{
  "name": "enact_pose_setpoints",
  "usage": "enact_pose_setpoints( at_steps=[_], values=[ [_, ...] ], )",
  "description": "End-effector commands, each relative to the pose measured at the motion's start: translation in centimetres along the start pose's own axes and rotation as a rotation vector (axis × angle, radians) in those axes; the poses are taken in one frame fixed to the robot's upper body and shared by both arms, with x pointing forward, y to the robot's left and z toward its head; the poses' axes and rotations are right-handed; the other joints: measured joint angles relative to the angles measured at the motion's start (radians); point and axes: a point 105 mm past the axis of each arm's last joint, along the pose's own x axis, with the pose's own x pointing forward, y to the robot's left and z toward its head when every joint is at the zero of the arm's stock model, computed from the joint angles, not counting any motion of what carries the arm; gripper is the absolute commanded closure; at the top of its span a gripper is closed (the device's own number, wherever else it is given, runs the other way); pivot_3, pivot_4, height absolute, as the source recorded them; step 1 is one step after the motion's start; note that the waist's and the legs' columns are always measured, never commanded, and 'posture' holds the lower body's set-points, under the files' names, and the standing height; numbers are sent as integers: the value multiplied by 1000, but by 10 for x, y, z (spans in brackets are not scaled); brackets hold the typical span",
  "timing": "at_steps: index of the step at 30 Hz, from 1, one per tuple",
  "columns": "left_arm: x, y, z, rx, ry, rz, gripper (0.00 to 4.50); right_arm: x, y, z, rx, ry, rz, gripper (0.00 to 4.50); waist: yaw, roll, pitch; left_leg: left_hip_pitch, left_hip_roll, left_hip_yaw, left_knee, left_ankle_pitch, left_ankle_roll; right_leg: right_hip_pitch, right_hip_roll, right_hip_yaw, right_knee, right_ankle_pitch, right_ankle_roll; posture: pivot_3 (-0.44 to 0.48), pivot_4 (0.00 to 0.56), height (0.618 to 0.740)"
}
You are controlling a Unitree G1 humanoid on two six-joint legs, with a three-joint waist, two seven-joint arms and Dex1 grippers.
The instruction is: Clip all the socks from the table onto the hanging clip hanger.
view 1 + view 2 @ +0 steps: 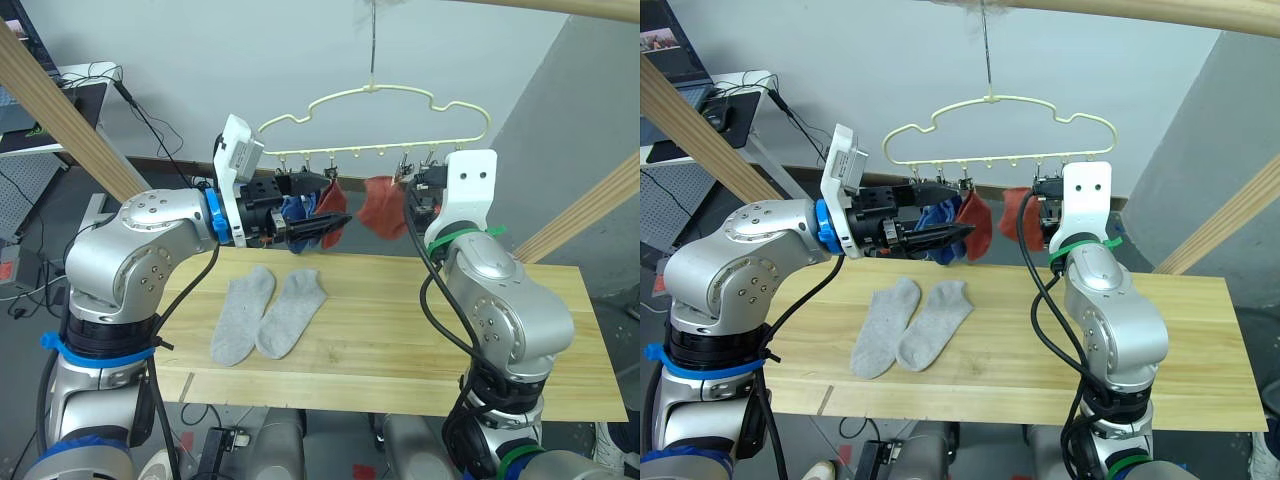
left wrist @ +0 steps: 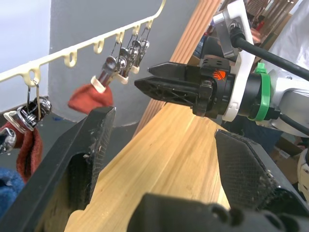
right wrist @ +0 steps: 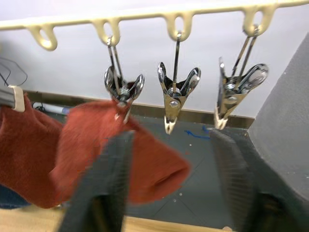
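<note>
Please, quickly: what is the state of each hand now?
Left hand: open, holding nothing.
Right hand: open, holding nothing, just below the hanger clips.

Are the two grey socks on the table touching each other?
Touching. In the left eye view the two grey socks lie side by side on the table, meeting toward their lower ends, with wood visible between their upper ends.

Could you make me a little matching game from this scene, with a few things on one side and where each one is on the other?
Things:
1. grey socks
2. rust red socks
3. clip hanger
4. left tool

Places:
A. hanging by its hook above the table
B. lying flat, side by side on the wood
C. dangling from metal clips
D. raised beside the blue socks, empty

Pairs: 1-B, 2-C, 3-A, 4-D
</note>
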Motion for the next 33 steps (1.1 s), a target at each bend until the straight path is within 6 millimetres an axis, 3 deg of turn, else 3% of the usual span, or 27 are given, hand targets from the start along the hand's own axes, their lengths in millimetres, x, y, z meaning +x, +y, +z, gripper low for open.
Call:
enact_pose_setpoints(
  at_steps=[1, 33],
  values=[
    [-5, -3, 14, 55, -42, 4, 703, -5, 3, 16, 16, -73, 5, 2431, 0, 0, 0, 0, 0, 0, 0, 0, 0, 0, 0, 0, 0, 0, 0, -4, 278, 740],
    [-6, -4, 12, 38, -43, 46, 703, 19, -1, 28, 32, -100, -30, 2431, 3, 0, 0, 0, 0, 0, 0, 0, 0, 0, 0, 0, 1, 0, 0, 36, 293, 740]
  ],
)
